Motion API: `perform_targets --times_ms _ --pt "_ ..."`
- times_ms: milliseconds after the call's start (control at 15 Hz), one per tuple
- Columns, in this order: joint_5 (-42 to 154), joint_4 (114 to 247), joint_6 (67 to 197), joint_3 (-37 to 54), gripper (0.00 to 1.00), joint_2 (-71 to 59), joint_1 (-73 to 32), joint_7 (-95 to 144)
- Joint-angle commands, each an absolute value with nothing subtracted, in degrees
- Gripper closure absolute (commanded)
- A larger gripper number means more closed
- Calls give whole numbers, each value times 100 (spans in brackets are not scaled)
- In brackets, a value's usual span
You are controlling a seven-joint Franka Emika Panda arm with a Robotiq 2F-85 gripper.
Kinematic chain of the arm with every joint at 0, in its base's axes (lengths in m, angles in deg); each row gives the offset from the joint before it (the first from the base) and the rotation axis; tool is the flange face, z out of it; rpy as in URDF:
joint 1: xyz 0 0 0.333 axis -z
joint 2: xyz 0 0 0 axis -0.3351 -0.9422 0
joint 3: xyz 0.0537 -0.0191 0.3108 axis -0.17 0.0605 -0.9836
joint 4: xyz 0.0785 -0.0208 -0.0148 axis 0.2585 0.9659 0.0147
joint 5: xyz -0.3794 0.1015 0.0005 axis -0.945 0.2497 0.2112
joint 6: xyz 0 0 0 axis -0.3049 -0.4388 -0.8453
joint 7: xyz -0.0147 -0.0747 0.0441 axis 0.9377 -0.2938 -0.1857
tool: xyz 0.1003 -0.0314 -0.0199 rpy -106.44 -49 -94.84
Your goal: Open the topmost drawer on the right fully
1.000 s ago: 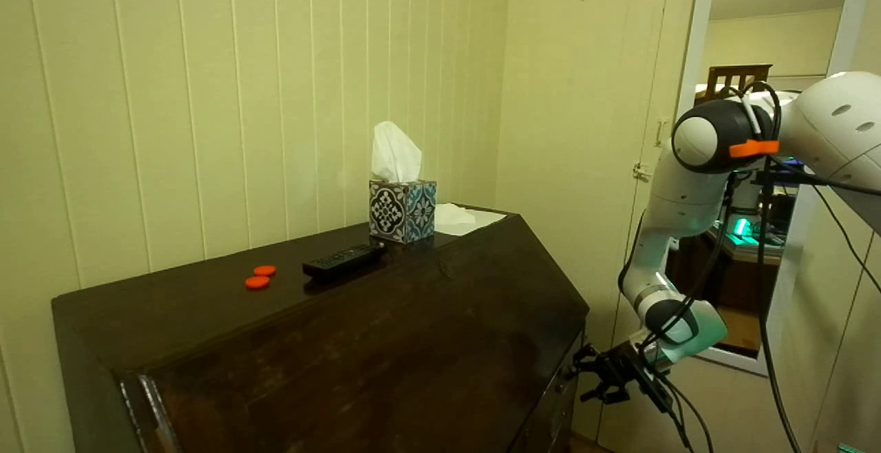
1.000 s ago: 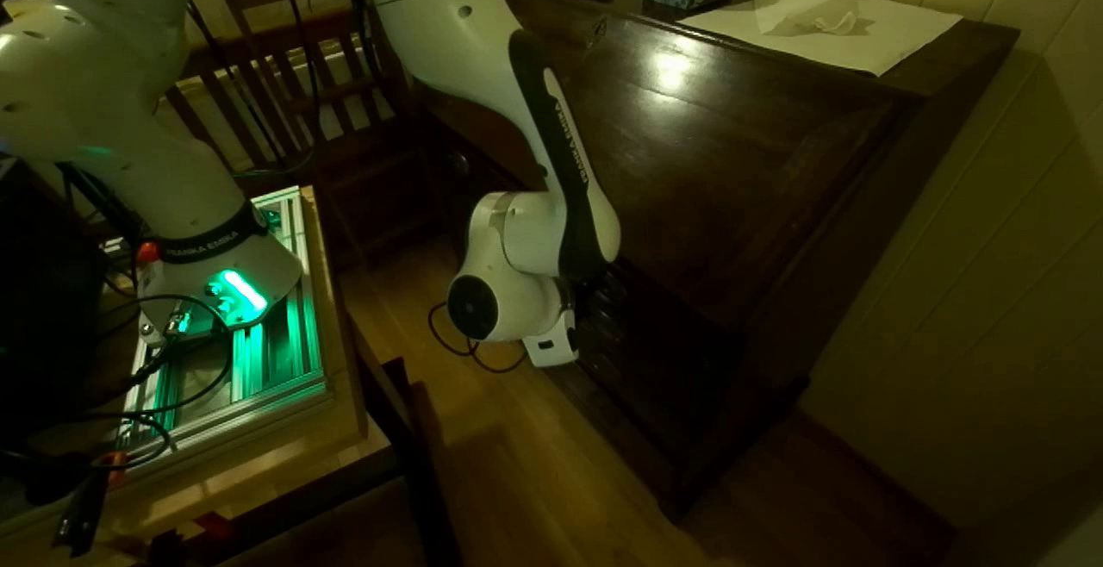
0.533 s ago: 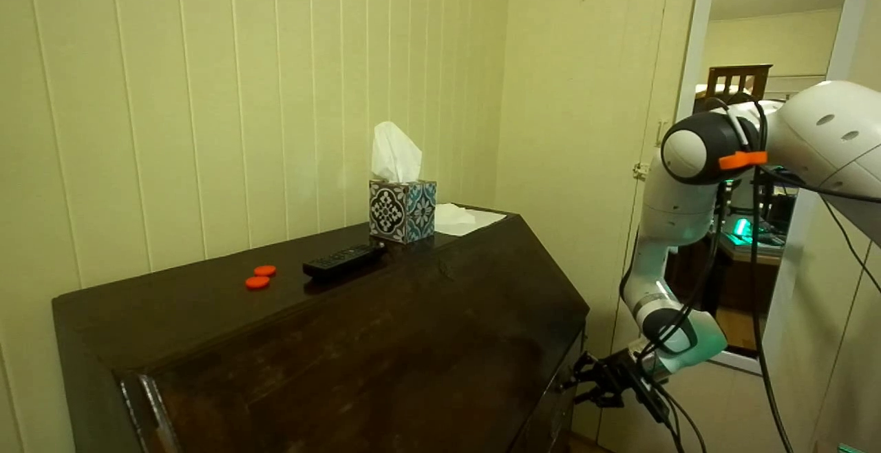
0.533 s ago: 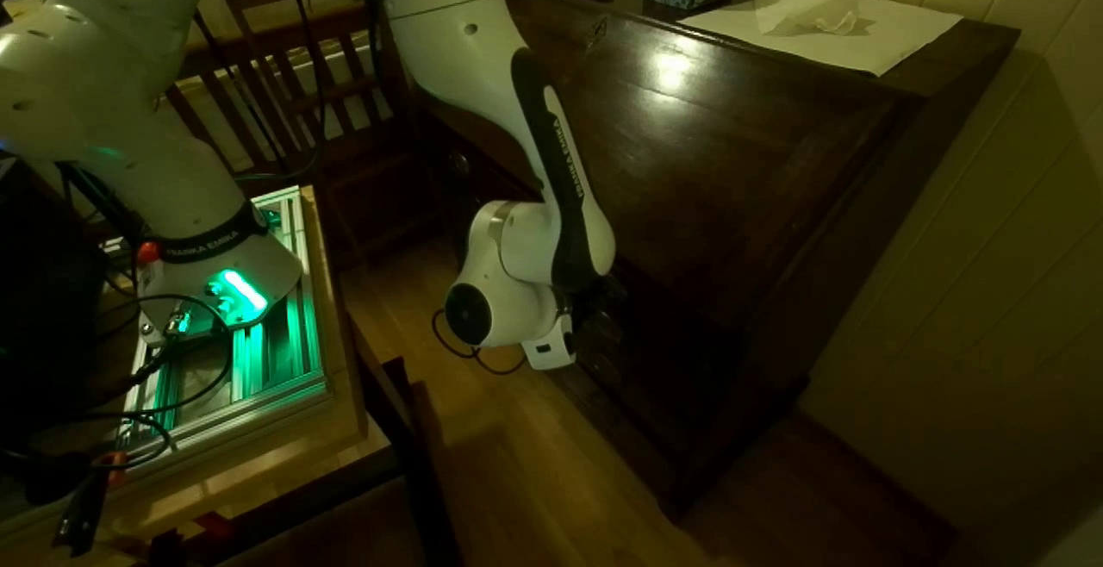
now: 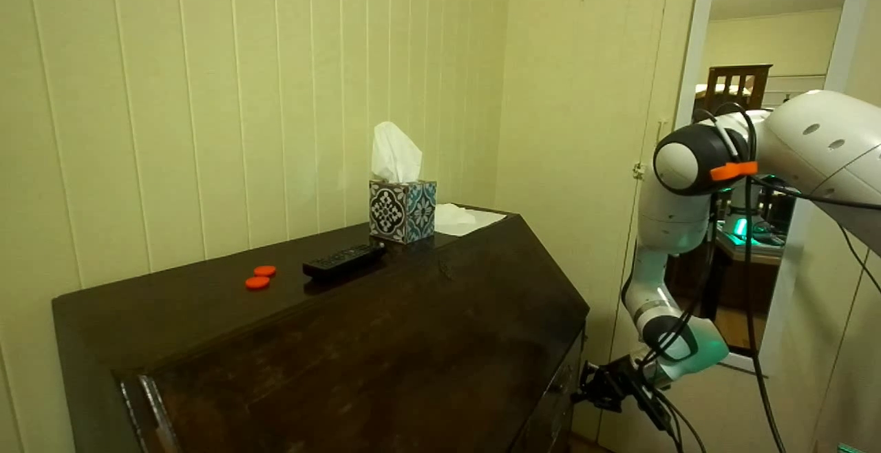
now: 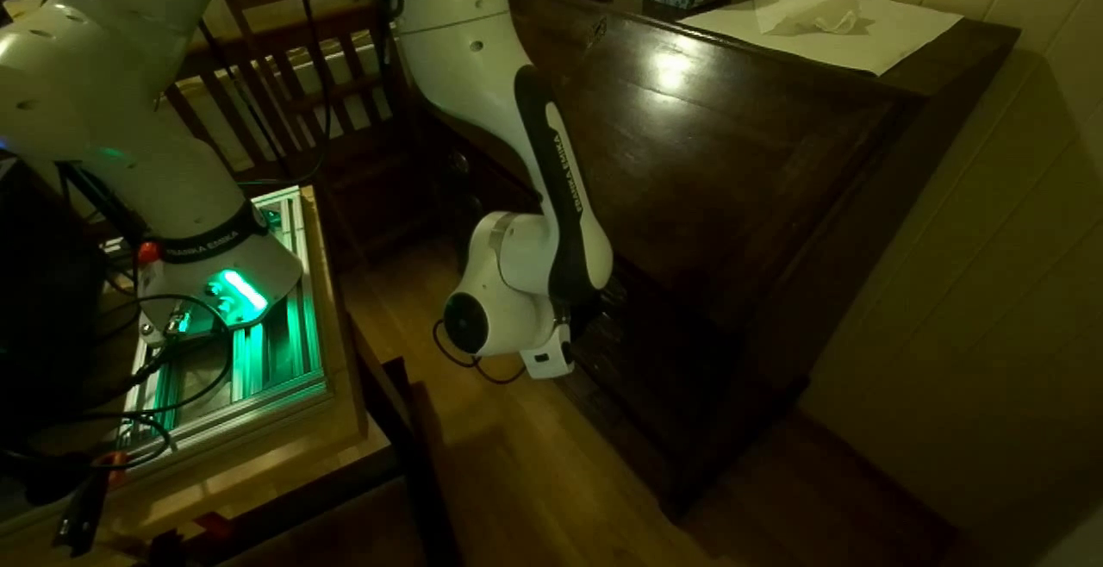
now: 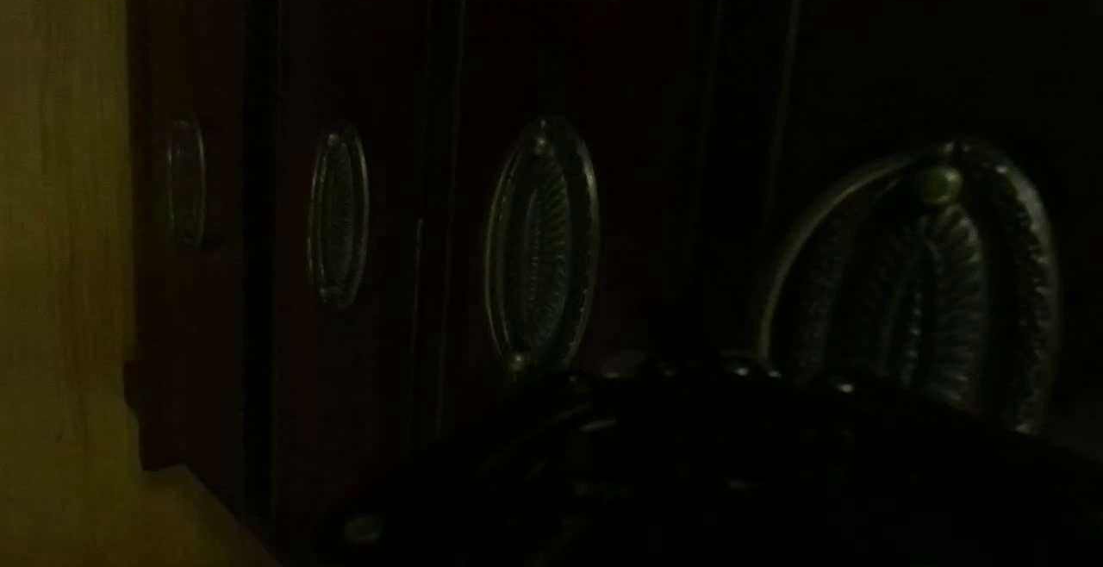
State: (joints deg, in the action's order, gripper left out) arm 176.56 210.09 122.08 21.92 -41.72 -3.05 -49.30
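The dark wooden cabinet (image 5: 385, 356) has drawers below its slanted front. In the wrist view, turned on its side, the topmost drawer (image 7: 888, 50) lies at the far right, very dark. Its oval metal handle (image 7: 956, 291) has the bail swung out from the plate, running down to the fingers. My black gripper (image 5: 579, 396) is at the cabinet's right front in an exterior view, jaws together, and appears shut on this bail; the fingertips are too dark to see clearly. The drawer front looks flush with the cabinet. The wrist hides most of the gripper in an exterior view (image 6: 586, 321).
Several lower drawers show, each with an oval handle (image 7: 543, 248). On the cabinet top stand a tissue box (image 5: 402, 211), a remote (image 5: 343, 260) and red discs (image 5: 258, 282). A mirror (image 5: 750, 288) is behind the arm. Wooden floor (image 6: 517, 464) lies before the cabinet.
The gripper's fingers have come together at the handle, after standing apart a second ago. The arm has sunk a little, its elbow shifting slightly toward the cabinet.
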Motion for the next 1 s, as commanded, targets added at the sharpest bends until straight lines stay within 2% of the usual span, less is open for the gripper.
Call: perform_targets --times_ms 0,933 --pt "17696 21090 12098 2412 100 -4208 -476 -5126" --pt "16527 22320 11998 3070 100 -3721 -457 -5304"
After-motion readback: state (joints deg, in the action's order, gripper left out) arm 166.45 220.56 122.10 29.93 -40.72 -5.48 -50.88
